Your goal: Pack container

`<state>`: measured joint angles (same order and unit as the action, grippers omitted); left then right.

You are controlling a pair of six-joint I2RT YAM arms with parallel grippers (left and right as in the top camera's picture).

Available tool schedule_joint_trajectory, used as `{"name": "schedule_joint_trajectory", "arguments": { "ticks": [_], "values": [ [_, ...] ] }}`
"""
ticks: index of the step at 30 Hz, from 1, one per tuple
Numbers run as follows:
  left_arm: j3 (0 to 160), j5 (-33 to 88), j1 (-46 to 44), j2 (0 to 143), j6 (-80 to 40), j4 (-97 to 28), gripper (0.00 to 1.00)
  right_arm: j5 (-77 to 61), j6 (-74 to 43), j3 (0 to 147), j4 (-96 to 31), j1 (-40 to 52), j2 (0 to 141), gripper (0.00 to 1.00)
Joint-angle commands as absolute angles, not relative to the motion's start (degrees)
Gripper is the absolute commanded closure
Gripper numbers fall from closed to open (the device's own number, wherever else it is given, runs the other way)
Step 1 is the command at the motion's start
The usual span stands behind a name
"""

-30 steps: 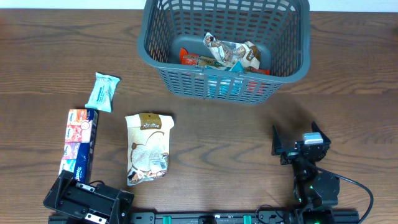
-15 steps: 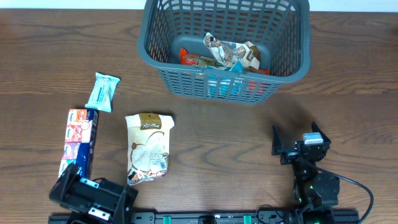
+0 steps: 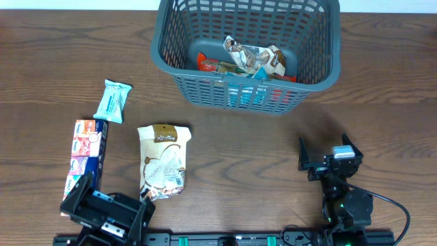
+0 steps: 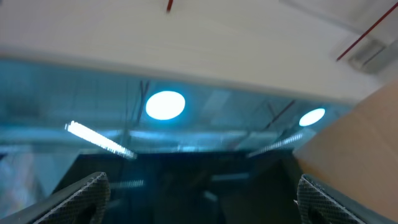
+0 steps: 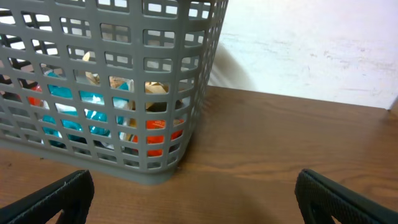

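Note:
The container, a large dark grey lattice basket (image 3: 225, 92), stands at the table's far middle and holds several snack packs (image 3: 252, 60). In the right wrist view its wall (image 5: 112, 74) fills the upper left. A white and brown bag (image 3: 162, 162), a light blue pack (image 3: 113, 100) and a multi-coloured box (image 3: 87, 154) lie on the left of the table. My left gripper (image 3: 109, 205) is open and empty at the front left, just below the box and bag. Its wrist view shows only ceiling lights between its fingertips (image 4: 87, 193). My right gripper (image 3: 326, 156) is open and empty at the front right, facing the basket.
The table is brown wood (image 3: 246, 150). A pale wall (image 5: 311, 43) rises behind the table to the right of the basket. A black rail runs along the front edge (image 3: 225, 239).
My left gripper has crept up and to the right from the front edge, closer to the box and the bag. The right arm and the packs have not moved.

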<state>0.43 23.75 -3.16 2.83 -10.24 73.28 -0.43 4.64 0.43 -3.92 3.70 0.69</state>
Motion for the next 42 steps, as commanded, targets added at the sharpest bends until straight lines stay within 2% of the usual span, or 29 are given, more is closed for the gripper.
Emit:
{"name": "schedule_joint_trajectory", "arguments": {
  "ticks": [1,7,16,20,24,33,42],
  "values": [
    [0.3,20.6,-3.0,2.1,-8.8,69.6,0.05,-0.4,5.2,0.3,-4.1,3.4,0.4,0.01],
    [0.3,19.9,-3.0,2.1,-8.8,68.5,0.05,-0.4,5.2,0.3,-4.1,3.4,0.4,0.01],
    [0.3,20.0,-3.0,2.1,-9.0,78.3,0.05,-0.4,5.2,0.3,-4.1,3.4,0.4,0.01],
    [0.3,20.0,-3.0,2.1,-9.0,77.9,0.05,-0.4,5.2,0.3,-4.1,3.4,0.4,0.01],
    [0.3,20.6,-3.0,2.1,-9.0,72.4,0.05,-0.4,5.2,0.3,-4.1,3.4,0.4,0.01],
    [0.3,17.4,-3.0,2.1,-9.0,44.5,0.05,-0.4,5.2,0.3,-4.1,3.4,0.4,0.01],
    [0.3,13.8,-3.0,2.1,-8.5,43.5,0.05,-0.4,5.2,0.3,-4.1,3.4,0.4,0.01]
  ]
}}
